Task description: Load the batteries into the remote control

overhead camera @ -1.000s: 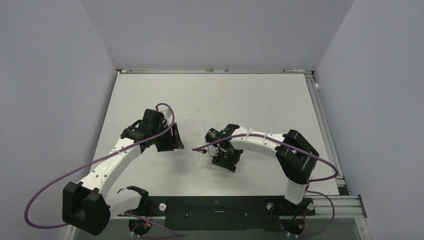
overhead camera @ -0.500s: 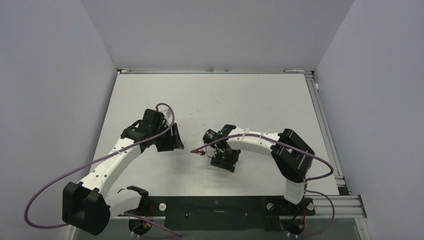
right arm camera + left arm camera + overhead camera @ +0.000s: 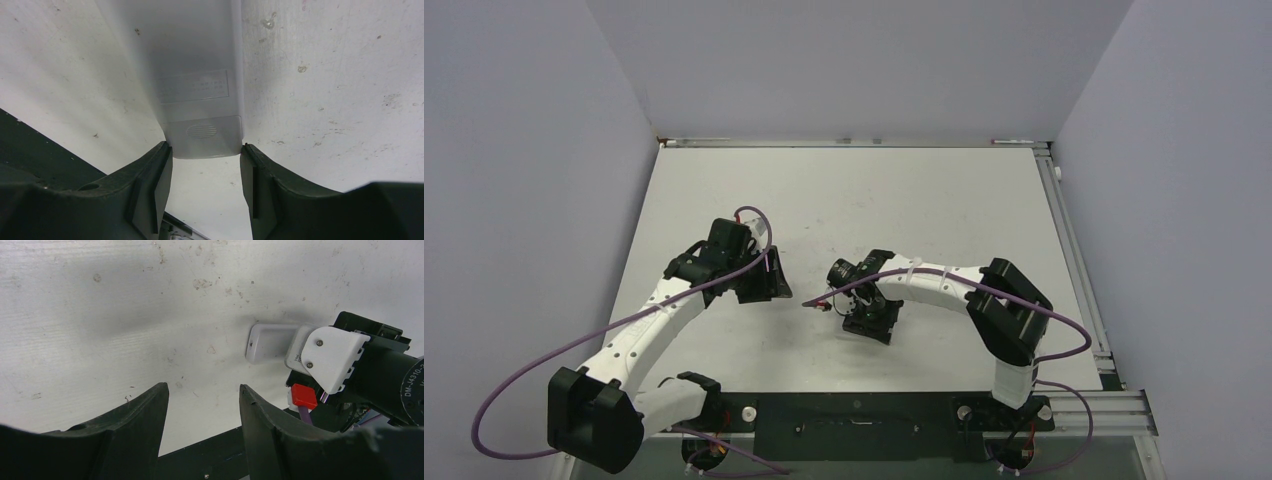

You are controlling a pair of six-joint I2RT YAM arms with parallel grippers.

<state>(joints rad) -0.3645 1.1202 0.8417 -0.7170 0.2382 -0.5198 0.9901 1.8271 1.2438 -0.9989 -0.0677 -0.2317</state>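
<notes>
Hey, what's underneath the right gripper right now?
The right gripper sits over the remote control, which lies back up on the table, the jaws against the end with the ridged battery cover. The cover is on, so anything inside is hidden.

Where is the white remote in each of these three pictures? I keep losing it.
Top external: not visible; it lies hidden under the right tool, just below centre.
Left wrist: the remote is right of centre, its far end covered by that tool.
Right wrist: the remote is top centre, back side up, its end between the tool's fingers.
Shared landmark: the right tool, at the remote in every view.
</notes>
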